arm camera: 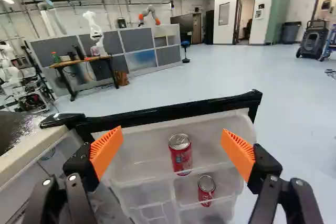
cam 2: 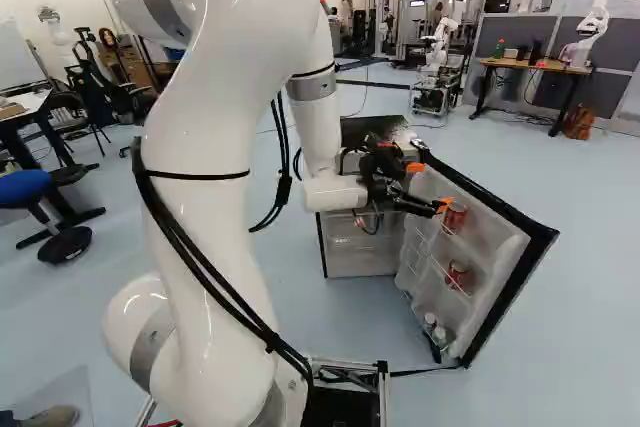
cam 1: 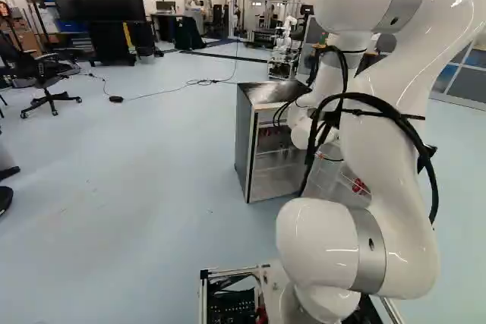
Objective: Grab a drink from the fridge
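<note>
The gripper (cam 2: 428,187) is in front of the opened fridge door (cam 2: 512,247) in the right base view. In the wrist view the gripper (arm camera: 172,148) stands wide open, its orange pads far apart with nothing held. Ahead of it, roughly midway between the finger lines, a red can (arm camera: 180,153) stands upright on the door's upper shelf. A second red can (arm camera: 206,188) is on the shelf below. Small bottles (cam 2: 436,329) sit low in the door. The fridge body (cam 1: 258,142) shows left of the arm in the left base view.
The door's black edge (arm camera: 178,109) runs behind the upper can. The fridge's top (cam 2: 372,129) lies beside the wrist. Farther off are a desk (cam 2: 535,67), another robot (cam 2: 436,47) and an office chair (cam 1: 45,73).
</note>
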Robot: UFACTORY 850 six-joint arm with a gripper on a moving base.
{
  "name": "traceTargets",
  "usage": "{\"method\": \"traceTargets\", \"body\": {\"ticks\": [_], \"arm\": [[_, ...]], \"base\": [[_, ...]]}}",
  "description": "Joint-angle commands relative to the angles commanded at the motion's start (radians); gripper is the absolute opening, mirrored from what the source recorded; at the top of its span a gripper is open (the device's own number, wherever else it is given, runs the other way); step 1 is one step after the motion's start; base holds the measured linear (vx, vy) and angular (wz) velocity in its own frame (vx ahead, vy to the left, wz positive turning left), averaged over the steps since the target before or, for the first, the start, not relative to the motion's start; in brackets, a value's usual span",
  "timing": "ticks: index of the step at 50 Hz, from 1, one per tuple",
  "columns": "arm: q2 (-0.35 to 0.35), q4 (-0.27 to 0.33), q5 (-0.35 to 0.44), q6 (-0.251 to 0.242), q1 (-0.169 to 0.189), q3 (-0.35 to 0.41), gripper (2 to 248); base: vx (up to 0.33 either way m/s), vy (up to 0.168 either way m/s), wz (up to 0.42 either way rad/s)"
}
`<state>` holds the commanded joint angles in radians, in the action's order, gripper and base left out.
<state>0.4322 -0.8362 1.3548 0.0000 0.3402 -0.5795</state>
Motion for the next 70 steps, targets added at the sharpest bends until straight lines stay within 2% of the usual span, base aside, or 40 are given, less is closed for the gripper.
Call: {"method": "traceTargets", "body": {"ticks": [52,70], "arm": [[-0.168,0.546,0.0,0.0,0.082,0.219,247],[-0.185,0.736,0.0,0.0,0.092,0.239,247]], "base": [[0.0,0.0,0.0],[0.0,0.0,0.0]]}}
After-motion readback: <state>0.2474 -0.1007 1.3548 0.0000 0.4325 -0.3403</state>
